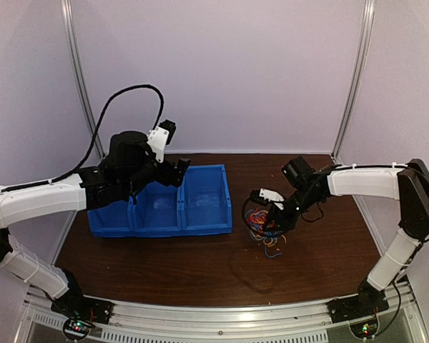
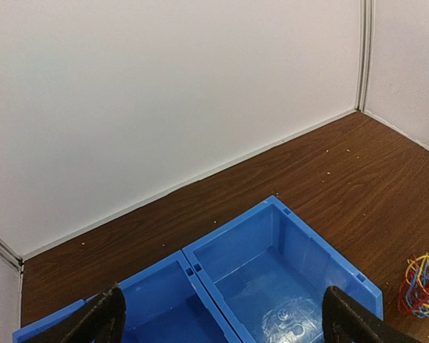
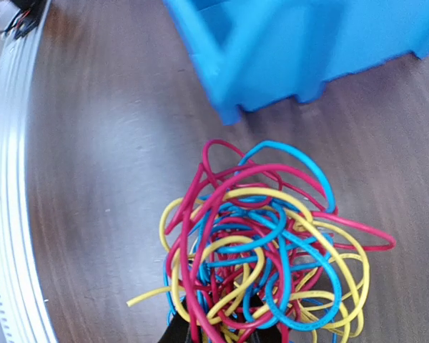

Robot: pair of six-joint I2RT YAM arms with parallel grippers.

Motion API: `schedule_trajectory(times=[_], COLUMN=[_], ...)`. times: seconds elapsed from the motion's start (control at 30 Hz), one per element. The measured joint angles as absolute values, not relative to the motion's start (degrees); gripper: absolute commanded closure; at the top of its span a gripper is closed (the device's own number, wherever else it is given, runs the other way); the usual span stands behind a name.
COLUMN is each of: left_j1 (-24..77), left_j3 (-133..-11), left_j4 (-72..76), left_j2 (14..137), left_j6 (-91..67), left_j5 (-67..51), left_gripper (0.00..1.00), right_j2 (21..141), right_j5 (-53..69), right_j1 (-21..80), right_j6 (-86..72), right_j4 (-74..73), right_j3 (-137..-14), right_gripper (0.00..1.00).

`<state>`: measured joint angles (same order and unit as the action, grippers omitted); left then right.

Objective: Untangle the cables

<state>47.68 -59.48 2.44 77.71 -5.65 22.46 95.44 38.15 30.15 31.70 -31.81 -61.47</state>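
Observation:
The cables (image 1: 264,227) are one fist-sized knot of red, light blue and yellow wires, just right of the blue bins. My right gripper (image 1: 269,212) is opening on the knot from above. In the right wrist view the knot (image 3: 264,250) fills the lower middle, and my right gripper (image 3: 225,334) shows only as dark fingertips (image 3: 177,333) buried among the strands. I cannot tell whether the lowest strands touch the table. My left gripper (image 1: 177,171) hangs open and empty over the bins. In the left wrist view my left gripper (image 2: 222,325) has its jaws far apart, and the knot (image 2: 422,287) shows at the right edge.
A row of three joined blue bins (image 1: 204,227) stands on the brown table, left of the knot; their insides look bare (image 2: 272,286). A bin corner (image 3: 229,107) is close above the knot. White walls enclose the back and sides. A metal rail (image 1: 222,314) runs along the near edge.

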Motion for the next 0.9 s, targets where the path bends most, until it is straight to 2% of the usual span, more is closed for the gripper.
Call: schedule_trajectory(times=[0.07, 0.1, 0.17, 0.2, 0.27, 0.3, 0.47, 0.6, 0.77, 0.9], left_j1=[47.68, 47.68, 47.68, 47.68, 47.68, 47.68, 48.99, 53.69, 61.63, 62.96], left_j3=[-59.48, -59.48, -59.48, -59.48, -59.51, -59.66, -63.72, -63.46, -53.39, -46.17], left_j4=[2.28, 2.15, 1.93, 1.96, 1.91, 1.67, -4.4, -4.97, -0.4, 2.72], left_j2=[78.37, 78.63, 79.24, 79.53, 80.09, 80.49, 83.26, 82.72, 78.61, 77.87], left_j6=[-5.65, -5.65, -5.61, -5.5, -5.23, -5.13, -4.34, -3.86, -4.75, -7.7], left_j5=[22.57, 22.65, 23.0, 23.2, 23.88, 24.36, 23.92, 18.63, 5.19, -2.0], left_gripper=[0.02, 0.02, 0.02, 0.02, 0.02, 0.02, 0.13, 0.25, 0.35, 0.43], right_j2=[92.64, 91.68, 90.08, 89.8, 89.73, 89.93, 88.68, 82.94, 72.29, 69.73], right_j5=[38.33, 38.37, 38.68, 38.94, 40.12, 40.51, 41.41, 41.36, 39.07, 37.47], right_j1=[34.15, 35.83, 39.24, 40.25, 41.69, 41.8, 39.31, 35.77, 34.89, 35.0], right_j6=[32.91, 33.36, 34.65, 34.79, 34.92, 34.96, 35.48, 35.75, 36.21, 36.53], right_j4=[-32.36, -32.58, -33.28, -33.58, -34.17, -34.52, -34.72, -33.65, -28.73, -27.18], right_j3=[-59.18, -58.54, -57.89, -57.91, -58.52, -59.18, -61.47, -58.76, -49.74, -46.28], right_gripper=[0.81, 0.75, 0.5, 0.42, 0.32, 0.3, 0.3, 0.35, 0.46, 0.55])
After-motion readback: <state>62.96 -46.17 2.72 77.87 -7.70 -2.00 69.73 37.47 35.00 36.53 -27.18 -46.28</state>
